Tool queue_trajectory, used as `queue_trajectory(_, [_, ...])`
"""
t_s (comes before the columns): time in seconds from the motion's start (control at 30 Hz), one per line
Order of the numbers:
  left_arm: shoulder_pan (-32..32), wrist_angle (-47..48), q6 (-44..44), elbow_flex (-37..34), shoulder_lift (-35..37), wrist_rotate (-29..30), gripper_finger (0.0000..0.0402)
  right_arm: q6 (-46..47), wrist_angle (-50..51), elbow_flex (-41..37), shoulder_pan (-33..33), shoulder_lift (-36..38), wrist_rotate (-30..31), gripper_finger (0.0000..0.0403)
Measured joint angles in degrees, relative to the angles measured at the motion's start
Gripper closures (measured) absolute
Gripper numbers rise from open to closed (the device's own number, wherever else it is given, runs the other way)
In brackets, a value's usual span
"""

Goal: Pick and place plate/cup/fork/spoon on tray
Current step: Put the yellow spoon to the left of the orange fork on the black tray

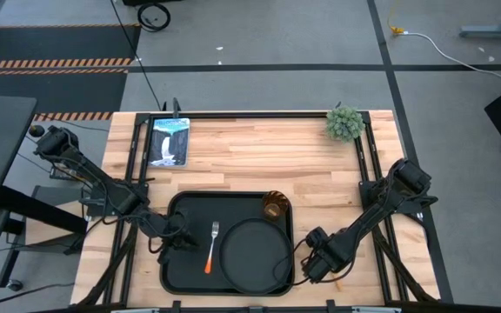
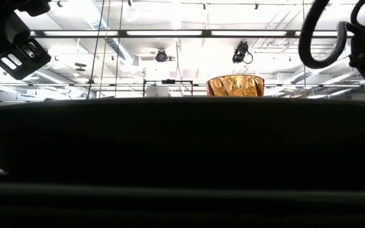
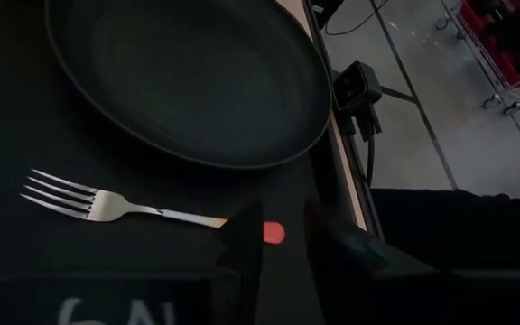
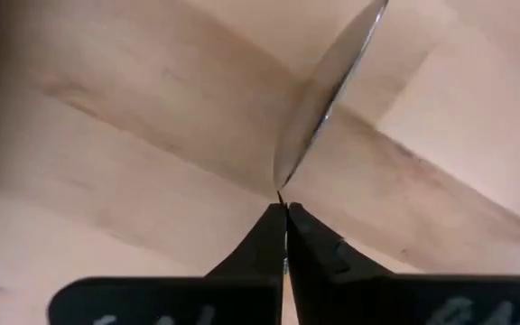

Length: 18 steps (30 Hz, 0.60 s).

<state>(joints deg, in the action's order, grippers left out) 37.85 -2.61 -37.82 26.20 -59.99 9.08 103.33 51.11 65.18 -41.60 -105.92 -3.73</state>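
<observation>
Your right gripper [image 4: 284, 209] is pinching the spoon [image 4: 328, 86] with its jaws narrowed tight, just right of the tray [image 1: 177, 209] over the wooden table [image 1: 259, 148]. Your left gripper [image 3: 283, 230] is hovering, jaws partly apart, over the fork [image 1: 211, 246] handle. The plate [image 1: 255, 252] and cup [image 1: 274, 206] are sitting on the tray.

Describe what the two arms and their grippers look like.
Both arms are dark, jointed and slim, with black cables looping beside them. The left gripper has two dark tapered jaws above a block with pale lettering. The right gripper has matching dark pointed jaws and similar pale markings on its body.
</observation>
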Motion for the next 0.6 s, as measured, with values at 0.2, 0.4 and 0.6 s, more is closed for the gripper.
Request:
queue_trajectory(0.2, [0.00, 0.02, 0.13, 0.00, 0.00, 0.15, 0.0310, -1.37, 3.68, 3.65, -0.01, -0.23, 2.66, 0.0400])
queue_trajectory(0.4, [-0.02, 0.02, -0.09, 0.00, 0.00, 0.29, 0.0310, -1.48, 4.38, 3.94, -0.03, -0.17, 2.90, 0.0402])
queue_trajectory(0.6, [0.00, 0.04, -0.35, 0.00, 0.00, 0.29, 0.0310, -2.02, 4.16, 5.91, -0.03, 0.24, 4.74, 0.0402])
